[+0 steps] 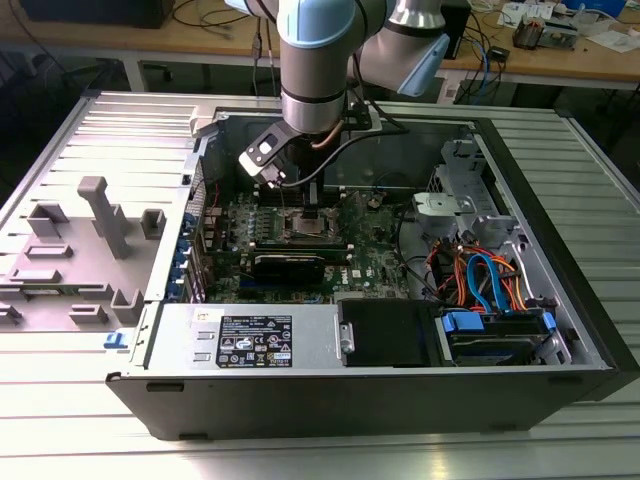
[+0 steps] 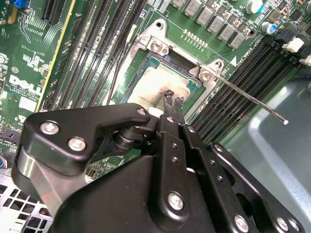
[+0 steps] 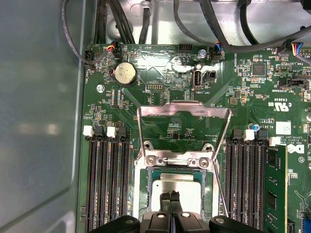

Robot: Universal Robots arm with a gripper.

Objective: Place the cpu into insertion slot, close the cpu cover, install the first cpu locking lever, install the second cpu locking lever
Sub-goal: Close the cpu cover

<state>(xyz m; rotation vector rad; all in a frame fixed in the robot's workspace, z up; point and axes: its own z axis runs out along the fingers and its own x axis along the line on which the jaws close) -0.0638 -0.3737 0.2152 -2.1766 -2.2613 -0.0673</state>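
The cpu (image 3: 188, 187) (image 2: 154, 85), a small square chip with a silver top, lies flat in the insertion slot (image 3: 147, 180) (image 2: 140, 73) on the green board. The cpu cover (image 3: 183, 108), a thin metal frame with a large window, stands flipped open behind the slot. My gripper (image 3: 170, 197) (image 2: 173, 99) (image 1: 300, 196) hovers just over the cpu's top with its black fingertips shut together and nothing between them. A thin locking lever (image 2: 249, 100) (image 3: 221, 194) sticks out unlatched beside the slot.
Black memory slots (image 3: 107, 184) flank the socket, and one memory card (image 3: 275, 184) is fitted. A coin battery (image 3: 124, 73) and cables (image 3: 121, 24) lie beyond the cover. The case wall (image 3: 39, 121), power supply (image 1: 250, 338) and drive cage with wires (image 1: 490, 285) enclose the board.
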